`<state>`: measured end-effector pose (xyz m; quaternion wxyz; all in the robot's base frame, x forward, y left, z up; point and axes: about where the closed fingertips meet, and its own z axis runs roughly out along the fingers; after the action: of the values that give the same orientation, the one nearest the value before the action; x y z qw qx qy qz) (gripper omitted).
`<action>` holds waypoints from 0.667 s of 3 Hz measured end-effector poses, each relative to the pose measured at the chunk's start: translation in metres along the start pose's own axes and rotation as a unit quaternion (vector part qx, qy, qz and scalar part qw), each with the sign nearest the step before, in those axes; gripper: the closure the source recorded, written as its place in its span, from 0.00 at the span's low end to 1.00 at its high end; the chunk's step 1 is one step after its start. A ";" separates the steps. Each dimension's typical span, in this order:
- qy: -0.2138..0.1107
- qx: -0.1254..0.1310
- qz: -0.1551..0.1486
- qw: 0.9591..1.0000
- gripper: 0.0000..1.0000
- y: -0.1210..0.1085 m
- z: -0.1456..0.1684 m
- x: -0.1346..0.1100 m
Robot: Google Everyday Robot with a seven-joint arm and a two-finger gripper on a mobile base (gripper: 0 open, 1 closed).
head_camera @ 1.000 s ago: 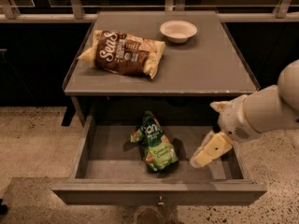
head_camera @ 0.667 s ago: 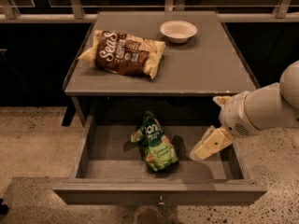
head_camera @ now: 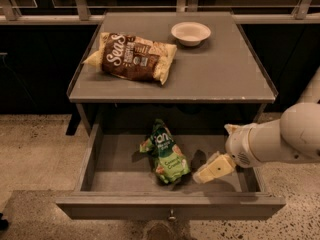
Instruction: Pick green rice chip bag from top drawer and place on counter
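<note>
The green rice chip bag lies crumpled in the middle of the open top drawer, which is pulled out toward me. My gripper is on the white arm that comes in from the right. It hangs over the right part of the drawer, just right of the bag and not touching it. It is open and empty, with one cream finger pointing down-left toward the bag. The counter is the flat grey top above the drawer.
A larger brown-and-cream "Sea" chip bag lies on the counter's left side. A small white bowl stands at its back right. A railing runs behind the counter. Speckled floor surrounds the cabinet.
My gripper has moved a little left and lower into the drawer, closer to the green bag. The bag and the things on the counter have not moved.
</note>
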<state>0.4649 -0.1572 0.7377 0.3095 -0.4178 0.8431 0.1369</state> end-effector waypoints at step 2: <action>-0.047 -0.018 0.047 0.998 0.00 0.007 0.068 -0.007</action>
<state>0.4902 -0.1155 0.6890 0.3349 -0.3758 0.8438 0.1860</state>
